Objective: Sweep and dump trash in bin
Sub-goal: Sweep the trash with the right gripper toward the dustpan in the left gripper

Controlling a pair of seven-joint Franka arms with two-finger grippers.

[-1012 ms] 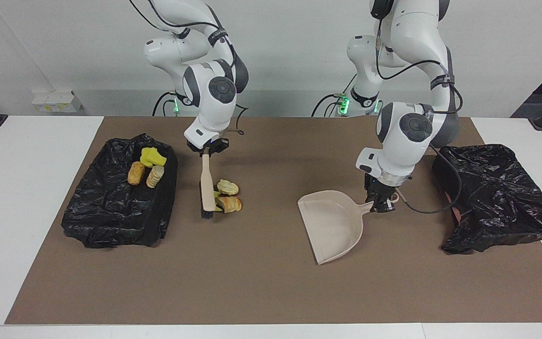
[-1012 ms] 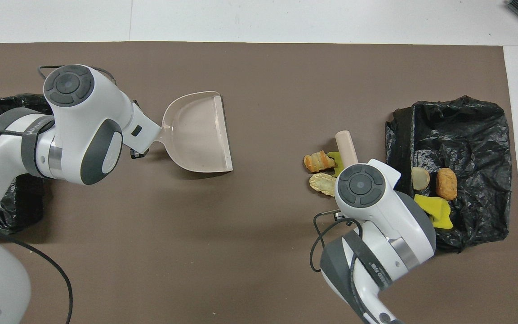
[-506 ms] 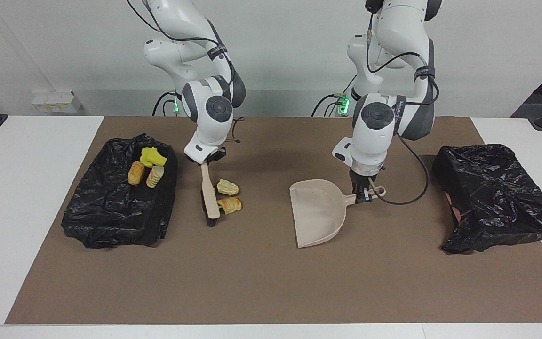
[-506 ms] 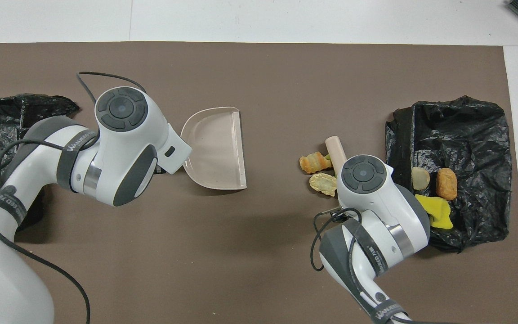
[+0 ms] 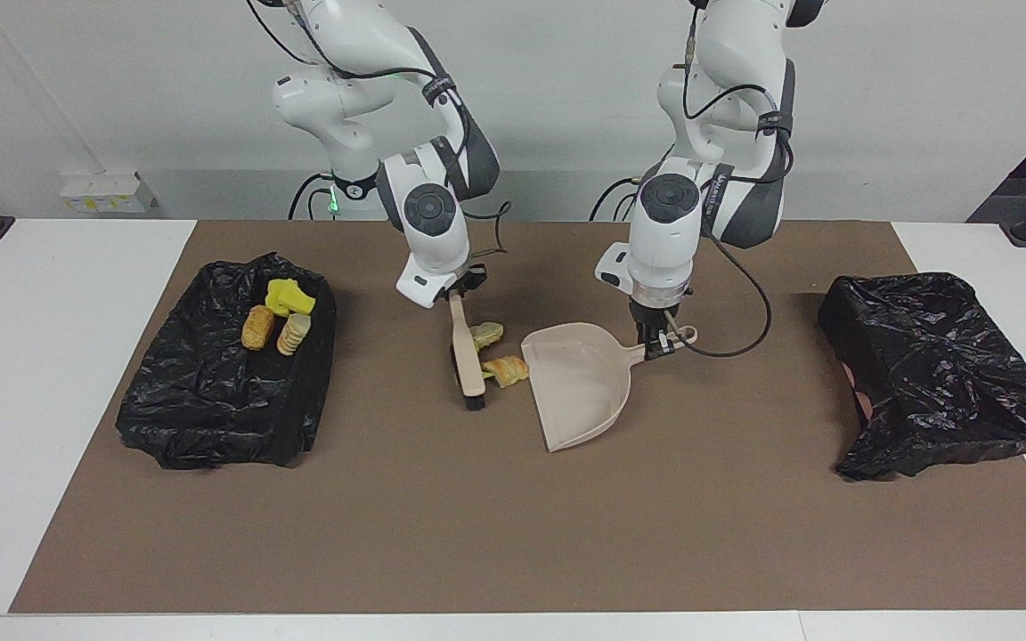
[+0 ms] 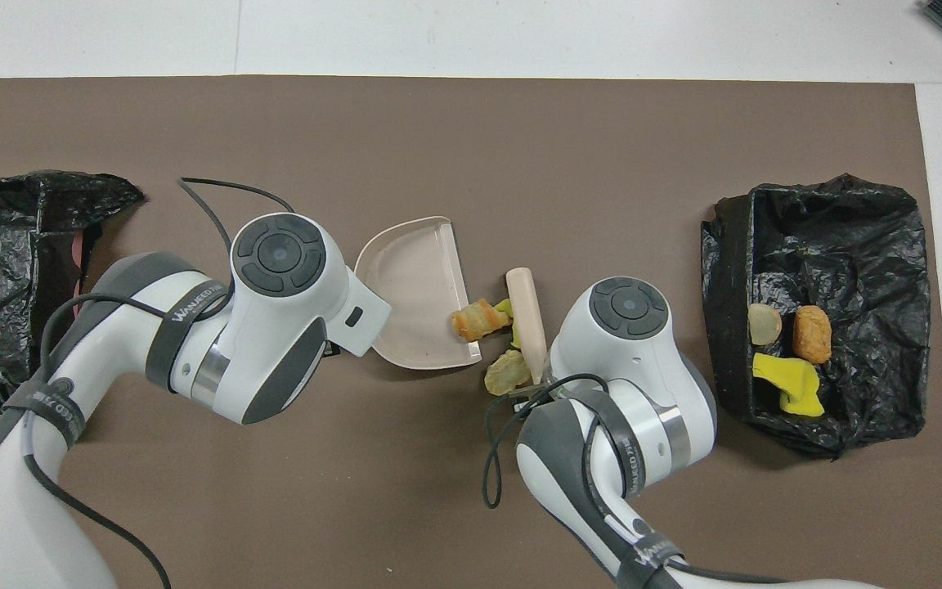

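My right gripper [image 5: 458,299] is shut on the handle of a beige brush [image 5: 468,361], whose dark bristles rest on the mat. My left gripper [image 5: 658,344] is shut on the handle of the beige dustpan [image 5: 580,383], whose open lip faces the brush. Three pieces of trash lie between brush and pan. The golden-brown lump [image 5: 506,369] touches the pan's lip [image 6: 463,307]. A pale lump [image 5: 486,336] lies nearer the robots, beside the brush handle [image 6: 524,315]. A small yellow-green bit [image 6: 504,308] sits against the brush. Both wrists hide their grippers in the overhead view.
A black-bagged bin [image 5: 210,401] at the right arm's end holds a yellow chunk [image 5: 286,296], a brown lump [image 5: 257,327] and a pale lump [image 5: 293,333]. A second black-bagged bin [image 5: 932,374] stands at the left arm's end. A brown mat [image 5: 513,516] covers the table.
Both arms moved toward the table's middle. The brush pushed the two lumps away from the right arm's bin, and the dustpan slid to meet them, so the golden-brown lump now touches its lip.
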